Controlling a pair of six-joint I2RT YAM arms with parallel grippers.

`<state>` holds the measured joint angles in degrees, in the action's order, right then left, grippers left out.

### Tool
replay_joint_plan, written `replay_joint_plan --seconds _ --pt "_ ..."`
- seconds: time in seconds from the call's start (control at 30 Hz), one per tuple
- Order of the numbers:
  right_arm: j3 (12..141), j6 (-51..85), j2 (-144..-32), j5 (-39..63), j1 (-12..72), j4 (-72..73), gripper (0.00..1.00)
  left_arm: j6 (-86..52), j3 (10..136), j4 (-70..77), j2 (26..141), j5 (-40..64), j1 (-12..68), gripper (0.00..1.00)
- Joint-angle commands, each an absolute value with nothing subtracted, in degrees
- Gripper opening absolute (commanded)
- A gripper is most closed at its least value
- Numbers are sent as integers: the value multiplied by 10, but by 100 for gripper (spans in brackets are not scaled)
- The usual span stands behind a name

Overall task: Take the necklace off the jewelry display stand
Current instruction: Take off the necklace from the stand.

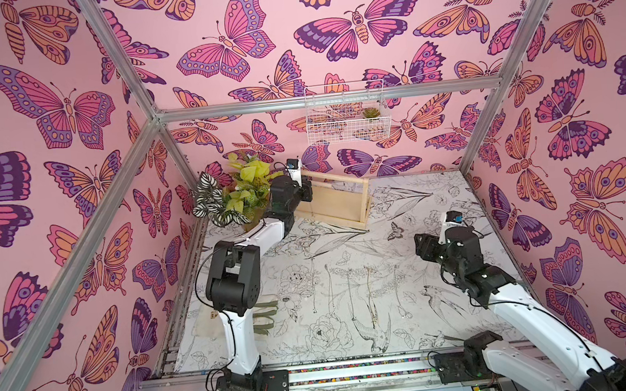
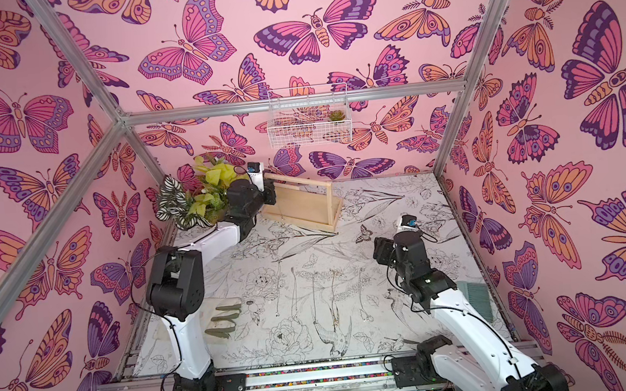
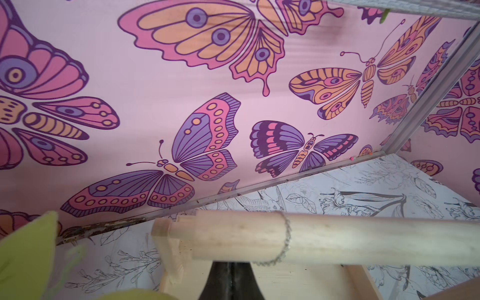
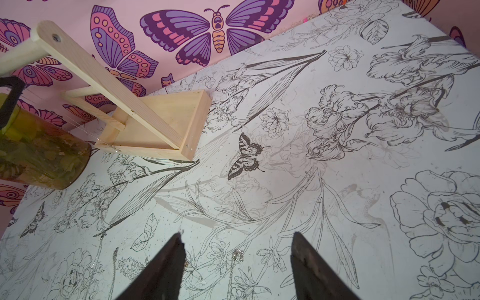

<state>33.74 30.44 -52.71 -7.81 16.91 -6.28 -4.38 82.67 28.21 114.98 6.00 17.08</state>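
**Necklace (image 3: pixel 288 233) on the stand (image 1: pixel 337 206); left gripper (image 3: pixel 230 279) at the bar.**

In the left wrist view I read the necklace as a thin chain looped around the crossbar (image 3: pixel 363 241), close to the bar's left end and not yet off. The stand sits upright at the back of the table (image 1: pixel 349 270), left of centre. The plant (image 1: pixel 234 199) is just beside its left upright. My left gripper is at that same end of the crossbar, just beside the chain loop, with its jaws clenched together (I cannot tell whether the chain is pinched between them). My right gripper (image 4: pixel 237 235) hangs over the table on the right side, well apart from the stand. Its jaws are released, with nothing between them.
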Motion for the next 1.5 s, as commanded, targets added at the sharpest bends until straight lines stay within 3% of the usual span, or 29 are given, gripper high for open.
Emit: replay_joint_plan --seconds 0.0,0.73,0.93,1.17,1.47 --pt "337 308 -525 -74 164 -55 67 -28 828 281 1119 57 165 1" --pt "339 305 -525 -73 165 -58 67 -15 835 259 1095 50 124 0" --pt "343 303 -524 -78 164 -60 67 -45 795 245 1019 142 139 0" --pt "378 303 -499 -150 155 -138 68 -100 728 208 922 300 176 0" --pt "416 349 -445 -236 123 -245 69 -147 705 164 890 424 294 0"
